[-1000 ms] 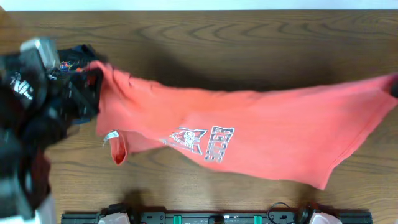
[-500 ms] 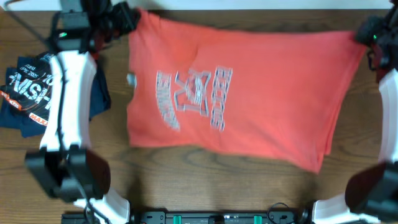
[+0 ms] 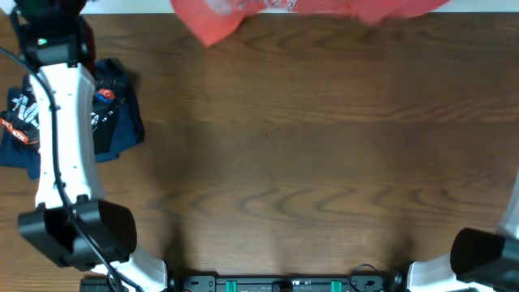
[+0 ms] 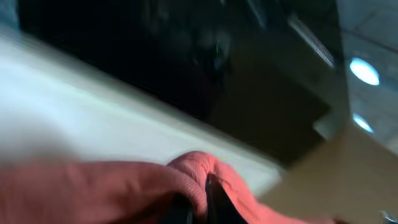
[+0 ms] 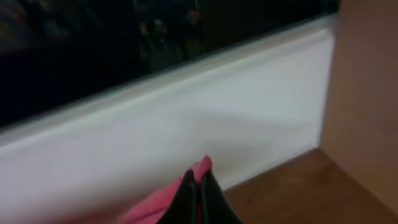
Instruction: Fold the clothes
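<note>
As left tool (image 4: 198,208), right tool (image 5: 196,196) pinch one T-shirt (image 3: 217,20), one navy garment (image 3: 122,123) lies unheld

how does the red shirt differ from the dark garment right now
Colour: the red shirt is coral, the dark garment navy. Pose: the red shirt is at the table's far edge, mostly out of overhead view; the dark garment lies crumpled on the table. Grip: the left end effector and right end effector pinch the red shirt; the dark garment is unheld. Both are clothing.
</note>
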Action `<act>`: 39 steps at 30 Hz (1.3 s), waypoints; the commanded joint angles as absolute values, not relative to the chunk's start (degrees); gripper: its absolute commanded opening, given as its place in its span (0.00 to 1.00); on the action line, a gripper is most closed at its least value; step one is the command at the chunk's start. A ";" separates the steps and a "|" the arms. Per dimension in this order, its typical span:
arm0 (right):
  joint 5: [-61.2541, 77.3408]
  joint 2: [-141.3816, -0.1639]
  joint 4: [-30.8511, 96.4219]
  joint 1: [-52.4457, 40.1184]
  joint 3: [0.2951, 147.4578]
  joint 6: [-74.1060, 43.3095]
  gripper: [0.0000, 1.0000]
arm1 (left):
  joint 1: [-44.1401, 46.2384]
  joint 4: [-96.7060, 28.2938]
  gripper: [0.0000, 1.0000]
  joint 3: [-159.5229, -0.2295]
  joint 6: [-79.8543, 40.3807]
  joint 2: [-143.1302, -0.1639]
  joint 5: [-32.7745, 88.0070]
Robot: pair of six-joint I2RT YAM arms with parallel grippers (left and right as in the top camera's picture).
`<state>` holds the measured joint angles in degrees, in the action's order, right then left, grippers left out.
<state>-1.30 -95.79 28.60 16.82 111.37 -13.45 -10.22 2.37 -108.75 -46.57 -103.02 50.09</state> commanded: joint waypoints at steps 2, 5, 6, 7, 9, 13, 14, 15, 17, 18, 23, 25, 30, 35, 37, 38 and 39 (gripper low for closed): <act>-6.24 -97.51 40.27 17.85 109.60 -9.56 0.01 | -9.85 -21.19 0.06 -107.53 -33.93 -104.05 70.13; -7.53 -97.62 49.69 17.82 107.07 -9.54 0.01 | -9.78 -47.83 0.06 -106.83 -15.59 -104.18 66.48; -7.70 -97.62 52.23 17.85 105.84 -9.21 0.01 | -9.78 -55.75 0.06 -106.56 -9.93 -104.18 62.63; -8.64 -97.62 55.02 17.85 104.40 -8.82 0.01 | -9.78 -62.63 0.06 -106.15 -5.54 -104.18 57.78; -12.10 -97.62 58.81 17.85 101.10 -8.93 0.01 | -9.43 -72.55 0.06 -104.92 -0.71 -104.20 48.51; -15.03 -97.62 63.96 18.57 93.69 -9.02 0.01 | -7.81 -81.47 0.06 -100.38 4.69 -104.20 42.22; -15.00 -97.62 64.88 18.85 91.96 -9.26 0.01 | -7.35 -82.56 0.06 -98.80 5.23 -104.18 42.22; -15.00 -97.62 65.89 19.14 90.13 -9.52 0.01 | -6.79 -83.55 0.06 -96.86 5.39 -104.18 42.15; -15.00 -97.62 67.40 19.51 87.20 -10.61 0.01 | -5.61 -84.18 0.06 -92.79 5.52 -104.18 42.11; -15.00 -97.62 68.27 19.70 85.86 -11.44 0.01 | -4.86 -84.18 0.06 -90.00 5.85 -104.18 41.87; -15.03 -97.62 70.54 20.36 82.24 -12.38 0.01 | -2.22 -83.46 0.06 -77.58 7.97 -104.16 40.23; -15.03 -97.62 71.18 20.49 81.38 -12.38 0.01 | -2.00 -83.24 0.06 -73.78 8.62 -104.16 40.18; -15.07 -97.62 72.75 20.84 79.44 -13.74 0.01 | -2.83 -83.50 0.06 -69.60 9.63 -103.35 38.20; -15.05 -97.60 73.32 22.31 78.83 -14.24 0.01 | -3.77 -83.29 0.06 -68.66 9.58 -99.66 36.36; -14.96 -97.47 73.36 23.20 78.83 -14.37 0.01 | -3.86 -83.24 0.06 -68.66 9.58 -97.38 36.34; -14.94 -97.38 73.34 23.64 78.83 -14.37 0.01 | -3.84 -83.07 0.06 -68.66 9.58 -96.18 36.34; -14.96 -97.38 73.32 24.01 78.83 -14.35 0.01 | -3.84 -82.67 0.06 -68.66 9.56 -94.89 36.34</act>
<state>-13.93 -97.51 73.25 22.72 79.09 -13.17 -3.57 -82.78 -68.73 8.38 -99.13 37.32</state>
